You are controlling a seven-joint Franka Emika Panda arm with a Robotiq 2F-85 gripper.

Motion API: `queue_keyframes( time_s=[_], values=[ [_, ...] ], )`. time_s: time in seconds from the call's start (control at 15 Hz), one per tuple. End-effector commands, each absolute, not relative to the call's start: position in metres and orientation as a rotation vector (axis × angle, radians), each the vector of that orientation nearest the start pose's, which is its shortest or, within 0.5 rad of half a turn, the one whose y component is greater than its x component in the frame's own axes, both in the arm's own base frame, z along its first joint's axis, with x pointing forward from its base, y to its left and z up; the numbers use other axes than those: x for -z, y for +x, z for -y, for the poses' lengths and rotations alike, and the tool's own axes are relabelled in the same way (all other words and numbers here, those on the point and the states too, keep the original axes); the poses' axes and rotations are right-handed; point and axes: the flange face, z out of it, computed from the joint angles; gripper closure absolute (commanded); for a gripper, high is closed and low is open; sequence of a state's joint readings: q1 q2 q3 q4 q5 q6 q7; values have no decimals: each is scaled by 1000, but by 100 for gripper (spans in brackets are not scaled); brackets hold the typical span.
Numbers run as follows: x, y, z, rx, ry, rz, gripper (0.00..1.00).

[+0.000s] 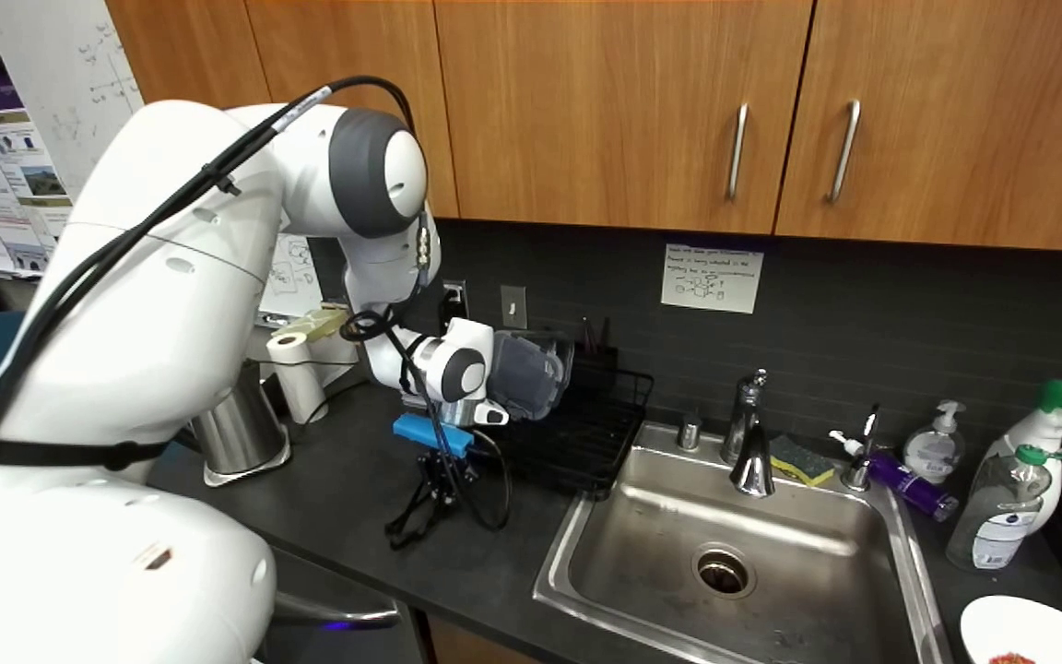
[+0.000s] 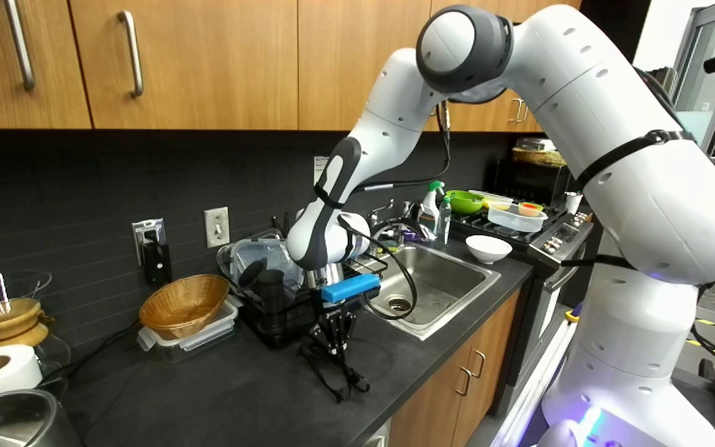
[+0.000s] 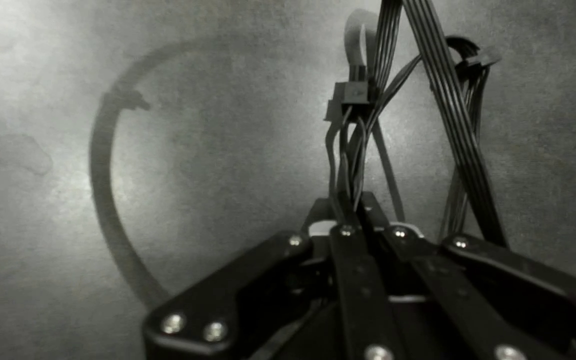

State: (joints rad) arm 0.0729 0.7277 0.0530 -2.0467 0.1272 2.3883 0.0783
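Note:
In the wrist view my gripper [image 3: 350, 202] is shut on a bundle of thin black cables [image 3: 354, 145], which runs out from between its fingertips. A small connector [image 3: 356, 93] sits on the bundle a little beyond them. A flat ribbon cable [image 3: 443, 95] slants past on the right, outside the jaws. Both exterior views show the gripper [image 1: 446, 484] pointing down, low over the dark counter [image 2: 208, 397], with black cables [image 2: 326, 375] dangling beneath it. A blue block [image 1: 433, 433] is fixed on the wrist above. How firmly the cables are pinched is hard to see.
A black dish rack [image 1: 586, 433] with plastic containers stands right behind the gripper, beside the steel sink [image 1: 642, 590]. A wicker basket [image 2: 185, 304] rests on a plastic box. Metal kettle [image 1: 241, 429] and paper roll [image 1: 296, 373] stand farther along; bottles [image 1: 1001, 507] are beyond the sink.

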Motion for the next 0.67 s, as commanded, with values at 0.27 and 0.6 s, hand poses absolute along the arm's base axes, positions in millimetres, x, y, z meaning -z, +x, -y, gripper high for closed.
queue_keyframes(
  time_s=[0.27, 0.6],
  values=[
    [-85, 515, -65, -565, -3073, -97, 98],
    [-92, 513, -61, -565, -3084, -89, 98]
  ],
)
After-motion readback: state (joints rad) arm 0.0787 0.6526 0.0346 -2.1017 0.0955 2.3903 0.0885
